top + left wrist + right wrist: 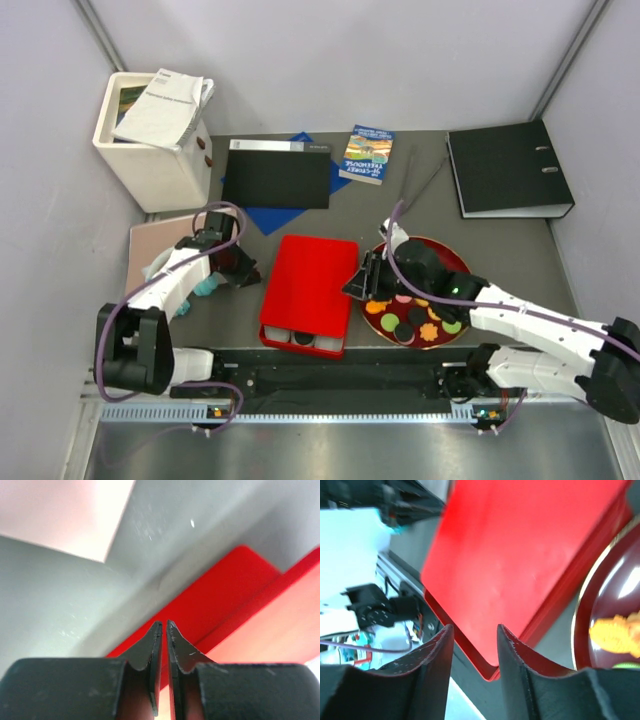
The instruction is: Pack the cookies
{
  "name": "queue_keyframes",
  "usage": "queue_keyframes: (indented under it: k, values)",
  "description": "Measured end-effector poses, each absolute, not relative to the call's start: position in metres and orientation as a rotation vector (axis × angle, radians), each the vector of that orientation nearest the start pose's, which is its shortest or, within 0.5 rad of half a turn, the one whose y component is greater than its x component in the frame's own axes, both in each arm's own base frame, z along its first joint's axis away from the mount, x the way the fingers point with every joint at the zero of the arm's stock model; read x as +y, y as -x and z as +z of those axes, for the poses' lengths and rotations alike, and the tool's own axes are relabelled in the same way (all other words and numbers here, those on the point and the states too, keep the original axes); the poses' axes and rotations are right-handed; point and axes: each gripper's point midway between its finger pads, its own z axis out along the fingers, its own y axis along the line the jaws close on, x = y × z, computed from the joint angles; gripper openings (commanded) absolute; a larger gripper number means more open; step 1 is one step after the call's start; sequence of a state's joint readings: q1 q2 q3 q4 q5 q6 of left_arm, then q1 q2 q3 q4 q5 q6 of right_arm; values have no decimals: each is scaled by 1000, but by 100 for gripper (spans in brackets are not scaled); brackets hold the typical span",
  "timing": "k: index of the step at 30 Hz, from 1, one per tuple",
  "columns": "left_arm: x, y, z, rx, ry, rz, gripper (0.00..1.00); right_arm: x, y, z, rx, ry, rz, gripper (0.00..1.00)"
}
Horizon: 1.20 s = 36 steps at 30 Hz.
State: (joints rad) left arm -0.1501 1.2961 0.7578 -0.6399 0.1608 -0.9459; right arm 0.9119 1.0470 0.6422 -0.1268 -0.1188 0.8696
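Cookies [415, 318] lie on dark red plate [457, 262]. Left gripper [164, 625] nearly closed, empty, beside red box [308, 280]. Right gripper [475, 628] partly open at box's right edge, holding nothing.

Red box [305, 285] is set on bench [520, 250] | cookies [405, 328] are spread on dark plate [445, 250] right of it | left end effector [245, 268] is held beside box's left edge | right end effector [357, 283] is held at its right edge
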Motion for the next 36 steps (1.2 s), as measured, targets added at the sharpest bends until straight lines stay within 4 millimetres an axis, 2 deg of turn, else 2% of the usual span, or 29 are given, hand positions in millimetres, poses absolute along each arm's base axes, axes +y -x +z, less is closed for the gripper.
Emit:
queue_keyframes:
  k: [4,7,9,12,15,18,20,24,28,36]
  values:
    - [-81,-255,61,2621,1096,-406,15,296,-179,188,2259,151,1078,36]
    - [-64,-258,67,2603,1113,-312,18,292,-206,211,2242,118,1021,34]
    - [-55,-265,78,2577,1087,-250,19,284,-237,221,2251,60,949,32]
    - [-43,-274,99,2527,1026,-166,19,269,-289,221,2306,-24,795,27]
    - [-35,-268,117,2477,984,-123,18,264,-330,211,2367,-35,659,23]
    - [-31,-251,125,2451,966,-116,9,268,-355,192,2437,8,550,15]
    - [-29,-237,123,2461,960,-106,1,271,-366,181,2479,45,497,8]
    - [-32,-207,103,2545,952,-84,0,281,-387,160,2541,114,419,0]
    - [-38,-198,93,2596,945,-102,0,284,-393,135,2610,161,359,0]
    - [-45,-191,84,2634,951,-147,0,279,-385,100,2721,229,291,0]
